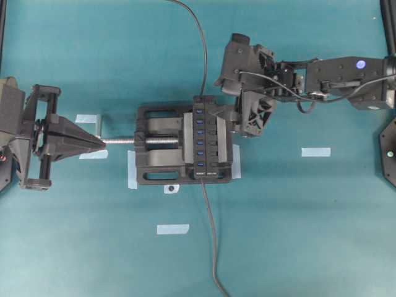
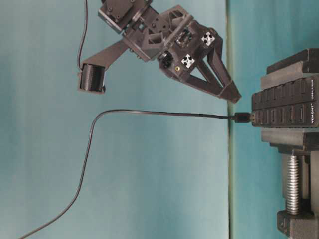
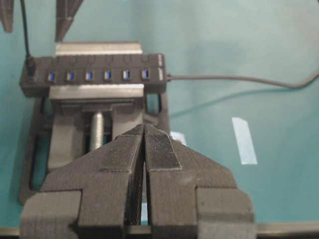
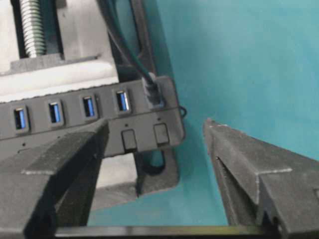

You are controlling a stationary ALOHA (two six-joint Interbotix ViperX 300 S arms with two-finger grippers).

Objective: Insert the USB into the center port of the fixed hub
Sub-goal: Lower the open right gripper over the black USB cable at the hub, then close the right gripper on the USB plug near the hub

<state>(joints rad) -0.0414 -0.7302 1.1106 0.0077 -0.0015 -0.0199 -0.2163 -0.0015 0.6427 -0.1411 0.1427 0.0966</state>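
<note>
Okay, the USB (image 4: 154, 92) is plugged in, but into the end socket of the fixed hub (image 1: 213, 167), at the end nearest the right arm. It's not in the center port (image 3: 88, 75), which shows its blue tongue, bare. Six blue sockets sit open beside the plug. So the task doesn't look done to me: you'd have to pull the plug and reseat it three sockets along. The cable runs loose off the plug across the table.

Your right gripper (image 4: 154, 127) is spread wide, holding nothing, with the jaws either side of the plugged end of the hub and touching neither that I can see. Your left gripper (image 3: 144, 130) is closed and empty, parked by the screw handle of the vise (image 1: 154, 173).
</note>
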